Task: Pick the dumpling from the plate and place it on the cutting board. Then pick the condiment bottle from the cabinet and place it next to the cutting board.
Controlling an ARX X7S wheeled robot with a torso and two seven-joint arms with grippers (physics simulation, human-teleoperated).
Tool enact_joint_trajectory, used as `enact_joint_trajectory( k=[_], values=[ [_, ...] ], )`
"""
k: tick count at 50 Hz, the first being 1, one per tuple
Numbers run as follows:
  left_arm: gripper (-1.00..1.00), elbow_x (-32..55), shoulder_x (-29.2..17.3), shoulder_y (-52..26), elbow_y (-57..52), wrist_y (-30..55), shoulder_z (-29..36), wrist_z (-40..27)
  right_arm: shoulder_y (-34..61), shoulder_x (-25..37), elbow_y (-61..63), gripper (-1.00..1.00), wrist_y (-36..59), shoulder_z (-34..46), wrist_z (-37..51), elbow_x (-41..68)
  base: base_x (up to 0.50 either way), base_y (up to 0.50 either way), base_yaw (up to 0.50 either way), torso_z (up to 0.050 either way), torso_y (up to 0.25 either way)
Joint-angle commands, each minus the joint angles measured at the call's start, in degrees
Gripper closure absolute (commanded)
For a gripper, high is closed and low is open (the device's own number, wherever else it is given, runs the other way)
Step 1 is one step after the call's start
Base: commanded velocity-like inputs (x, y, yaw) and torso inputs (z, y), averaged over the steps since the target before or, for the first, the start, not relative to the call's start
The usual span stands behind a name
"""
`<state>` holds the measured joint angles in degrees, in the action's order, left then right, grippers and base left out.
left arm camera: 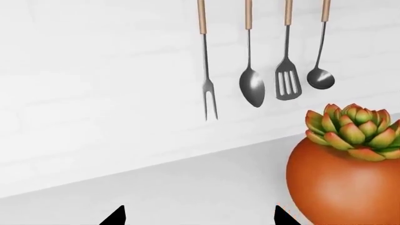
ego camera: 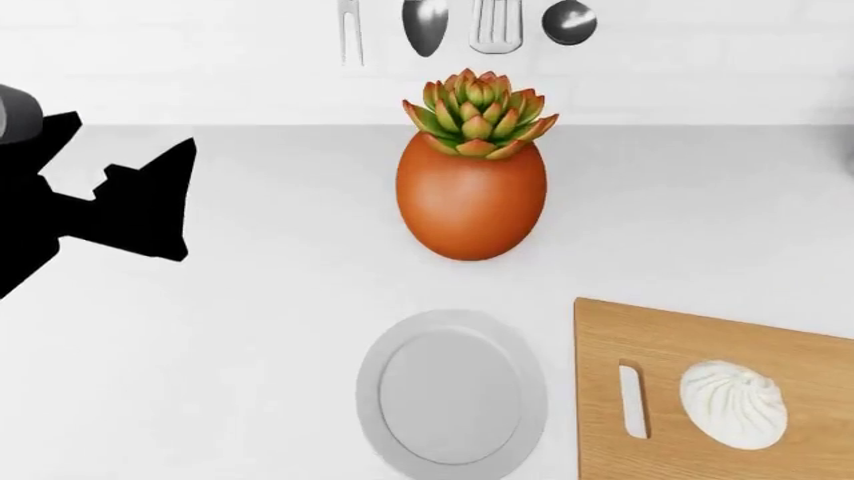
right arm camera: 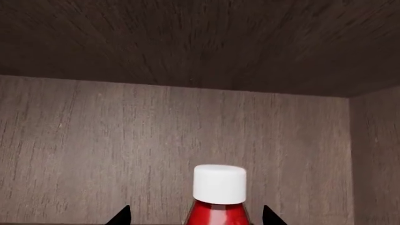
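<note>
The white pleated dumpling lies on the light-wood cutting board at the front right of the head view. Left of the board sits the grey plate with nothing on it. Inside a dark wooden cabinet, the red condiment bottle with a white cap stands upright. My right gripper is open, one fingertip on each side of the bottle's neck, with a gap on both sides. It is out of the head view. My left gripper hangs open over the counter at the far left, holding nothing.
An orange egg-shaped pot with a succulent stands mid-counter behind the plate; it shows close to my left gripper's finger in the left wrist view. Several metal utensils hang on the white wall behind. The cabinet's ceiling and right side wall enclose the bottle.
</note>
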<state>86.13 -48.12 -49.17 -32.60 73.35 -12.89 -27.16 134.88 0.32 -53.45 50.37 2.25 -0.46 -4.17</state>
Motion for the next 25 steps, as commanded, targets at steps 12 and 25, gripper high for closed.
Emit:
enact_joint_trajectory(
  k=[12, 25],
  values=[
    [-1.00, -2.8, -0.1, 1.1, 1.3, -1.8, 0.6, 2.1, 0.1, -0.1, -0.8, -1.00, -3.5, 0.8, 2.0, -0.9, 0.00, 0.00, 0.00, 0.000, 0.000],
    [-1.00, -6.5, 0.7, 0.3, 3.1, -3.3, 2.8, 4.0, 0.1, -0.1, -0.5, -1.00, -2.4, 0.9, 4.1, -1.1, 0.00, 0.00, 0.00, 0.000, 0.000]
  ],
)
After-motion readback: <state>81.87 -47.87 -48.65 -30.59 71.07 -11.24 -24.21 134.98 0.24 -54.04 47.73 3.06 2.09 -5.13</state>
